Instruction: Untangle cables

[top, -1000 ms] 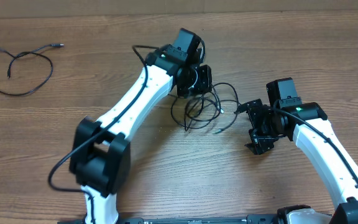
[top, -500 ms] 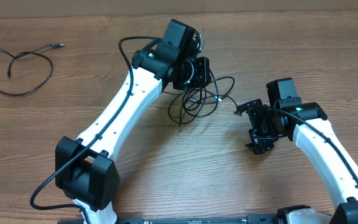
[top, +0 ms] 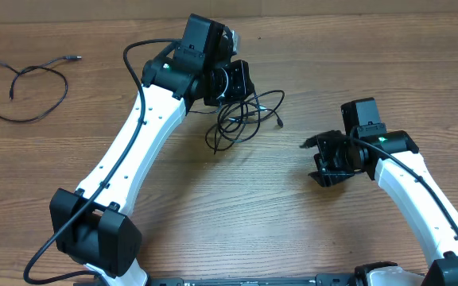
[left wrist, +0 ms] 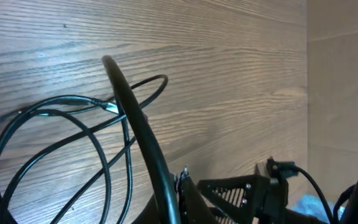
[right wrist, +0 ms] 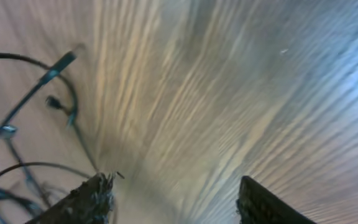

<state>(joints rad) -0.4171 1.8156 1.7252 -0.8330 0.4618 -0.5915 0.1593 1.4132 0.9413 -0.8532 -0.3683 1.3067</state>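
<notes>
A bunch of tangled black cables (top: 246,119) hangs above the wooden table just right of my left gripper (top: 239,86). That gripper is shut on one strand of the bunch. In the left wrist view this strand (left wrist: 135,124) rises out of the jaws of the left gripper (left wrist: 179,200), with loose loops and a silver-tipped plug (left wrist: 112,107) to the left. My right gripper (top: 318,160) is open and empty, apart from the bunch on its left. In the right wrist view the open right gripper (right wrist: 179,200) has bare table between its fingers and blurred cable ends (right wrist: 58,65) at the left.
A separate black cable (top: 60,59) lies in a loose loop at the far left of the table. The table's back edge meets a tan wall (top: 356,6) just behind the left gripper. The thick arm wire (top: 137,49) arcs over the left arm.
My left gripper has moved left and toward the back, dragging the cable bunch with it, away from the right gripper. The right gripper stayed in place and turned slightly.
</notes>
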